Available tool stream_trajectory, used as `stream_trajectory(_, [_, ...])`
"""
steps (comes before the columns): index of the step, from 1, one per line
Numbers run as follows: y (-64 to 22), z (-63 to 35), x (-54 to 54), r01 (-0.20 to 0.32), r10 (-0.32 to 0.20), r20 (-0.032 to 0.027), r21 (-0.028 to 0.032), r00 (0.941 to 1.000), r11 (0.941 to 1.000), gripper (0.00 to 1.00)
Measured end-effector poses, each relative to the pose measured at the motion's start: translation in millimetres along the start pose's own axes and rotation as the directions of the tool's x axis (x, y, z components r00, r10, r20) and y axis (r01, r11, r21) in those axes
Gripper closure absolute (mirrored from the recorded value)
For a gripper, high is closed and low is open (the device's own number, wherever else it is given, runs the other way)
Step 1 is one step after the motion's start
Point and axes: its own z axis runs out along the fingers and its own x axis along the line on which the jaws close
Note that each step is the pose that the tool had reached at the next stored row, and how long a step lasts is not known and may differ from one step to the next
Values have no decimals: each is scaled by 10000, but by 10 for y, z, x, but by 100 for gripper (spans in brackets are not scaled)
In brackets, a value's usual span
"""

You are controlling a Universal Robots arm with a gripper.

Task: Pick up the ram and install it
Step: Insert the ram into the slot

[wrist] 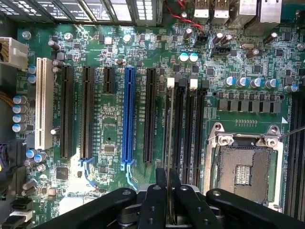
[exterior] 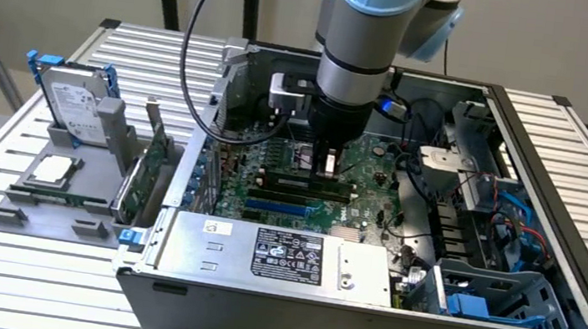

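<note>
Edge-on, the thin, stiff, fragile ram (wrist: 168, 143) sits clamped by its top edge in the closed gripper (wrist: 167, 198) above the motherboard (wrist: 109, 119) slots.

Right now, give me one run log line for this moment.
gripper: shut on ram | position: over motherboard memory slots | ram edge-on, lined up with slot | seated: cannot tell

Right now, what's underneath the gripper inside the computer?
The gripper holds the ram edge-on above the motherboard, in line with the black memory slots. The board directly beneath the gripper's fingers is exposed.
</note>
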Motion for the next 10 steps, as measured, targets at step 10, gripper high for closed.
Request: stream_trajectory(10, [4,18,-10,-1,1,-68,-2,10000,10000,100])
